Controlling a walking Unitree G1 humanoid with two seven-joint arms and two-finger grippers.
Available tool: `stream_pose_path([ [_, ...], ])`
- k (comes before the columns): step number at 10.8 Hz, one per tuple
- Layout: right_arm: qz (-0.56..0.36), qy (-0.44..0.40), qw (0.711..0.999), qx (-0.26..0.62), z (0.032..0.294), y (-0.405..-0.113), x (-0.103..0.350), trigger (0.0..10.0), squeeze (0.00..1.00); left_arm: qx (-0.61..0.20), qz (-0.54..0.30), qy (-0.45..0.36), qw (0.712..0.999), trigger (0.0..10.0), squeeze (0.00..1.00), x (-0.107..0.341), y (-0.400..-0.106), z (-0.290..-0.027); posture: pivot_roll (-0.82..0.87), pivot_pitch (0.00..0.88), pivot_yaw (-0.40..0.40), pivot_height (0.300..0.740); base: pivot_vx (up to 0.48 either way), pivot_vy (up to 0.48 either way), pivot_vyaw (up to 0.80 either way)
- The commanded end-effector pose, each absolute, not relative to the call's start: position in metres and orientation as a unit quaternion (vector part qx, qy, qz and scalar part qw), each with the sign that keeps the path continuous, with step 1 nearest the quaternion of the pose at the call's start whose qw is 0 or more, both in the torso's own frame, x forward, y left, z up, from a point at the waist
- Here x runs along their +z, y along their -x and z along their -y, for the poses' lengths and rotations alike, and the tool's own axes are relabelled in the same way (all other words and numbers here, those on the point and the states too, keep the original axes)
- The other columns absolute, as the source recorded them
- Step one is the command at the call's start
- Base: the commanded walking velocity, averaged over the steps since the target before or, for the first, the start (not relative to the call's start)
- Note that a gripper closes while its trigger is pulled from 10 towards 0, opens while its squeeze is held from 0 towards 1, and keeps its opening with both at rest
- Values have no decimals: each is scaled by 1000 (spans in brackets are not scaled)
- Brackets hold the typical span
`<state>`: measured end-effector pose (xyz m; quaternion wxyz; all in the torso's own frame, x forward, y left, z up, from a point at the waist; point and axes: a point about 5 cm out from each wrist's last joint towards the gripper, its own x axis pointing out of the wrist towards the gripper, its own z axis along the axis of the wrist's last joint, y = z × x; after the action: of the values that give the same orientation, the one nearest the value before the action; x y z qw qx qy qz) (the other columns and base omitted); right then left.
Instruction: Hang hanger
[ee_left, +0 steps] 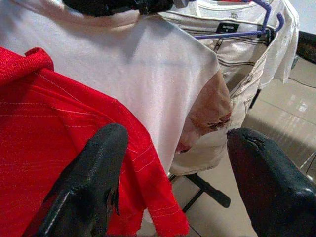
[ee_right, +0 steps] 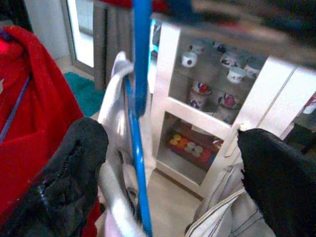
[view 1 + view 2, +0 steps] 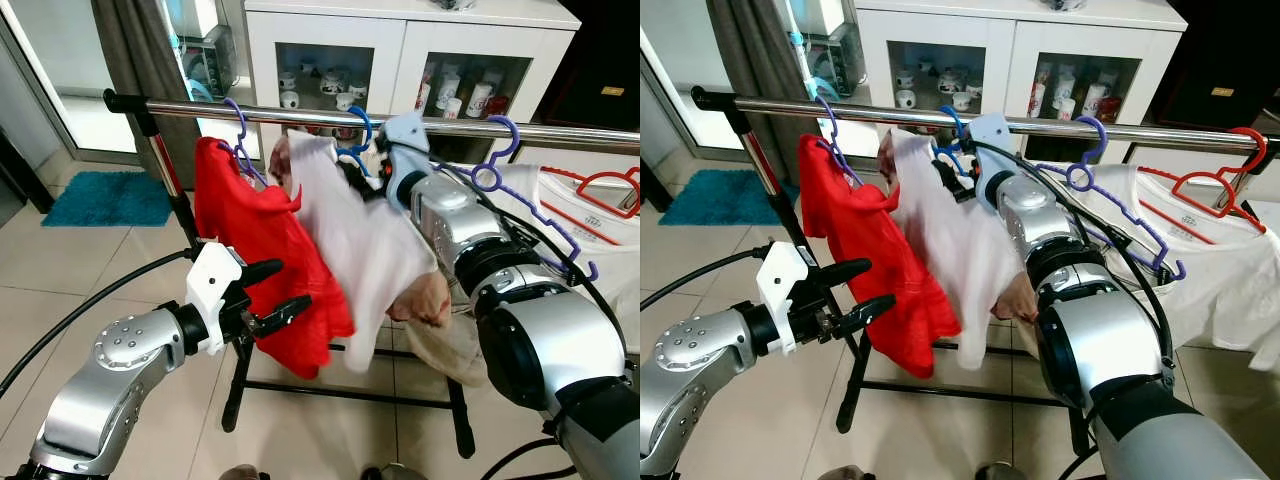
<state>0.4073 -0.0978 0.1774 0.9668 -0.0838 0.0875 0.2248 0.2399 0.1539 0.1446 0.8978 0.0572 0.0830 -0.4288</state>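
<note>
Head view: the blue hanger (image 3: 356, 140), carrying a limp white shirt (image 3: 350, 235), hooks the rail (image 3: 300, 112); right hand (image 3: 362, 178) beside it. Left wrist: left hand (image 1: 177, 182) spread, empty. Right wrist: fingers apart. Light, stiff; grip its neck.

White glass-door cabinet (image 3: 400, 50), pale tiled floor (image 3: 90, 270), teal rug (image 3: 110, 198).

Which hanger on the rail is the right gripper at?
The blue plastic hanger carrying the white shirt: the right gripper is open at its hook. The purple hangers and the red hanger hang apart from it.
</note>
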Motion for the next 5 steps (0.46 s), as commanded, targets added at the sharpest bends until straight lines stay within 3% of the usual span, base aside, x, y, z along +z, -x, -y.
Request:
stream_pose_path([
  [1, -129, 85, 960, 235, 98, -403, 162, 10000, 0, -437, -82, -62, 894, 10000, 0, 147, -240, -152, 48, 50, 13, 740, 0, 0, 0],
  [3, -151, 72, 956, 243, 97, -400, 155, 10000, 0, -438, -83, -62, 893, 10000, 0, 147, -240, -152, 51, 46, 14, 740, 0, 0, 0],
  [4, -153, 66, 954, 249, 95, -400, 155, 5882, 0, -440, -83, -65, 892, 10000, 0, 147, -241, -152, 48, 42, 18, 740, 0, 0, 0],
  [5, -149, 64, 955, 250, 95, -400, 157, 4510, 0, -441, -82, -66, 891, 10000, 0, 148, -242, -151, 48, 42, 18, 740, 0, 0, 0],
])
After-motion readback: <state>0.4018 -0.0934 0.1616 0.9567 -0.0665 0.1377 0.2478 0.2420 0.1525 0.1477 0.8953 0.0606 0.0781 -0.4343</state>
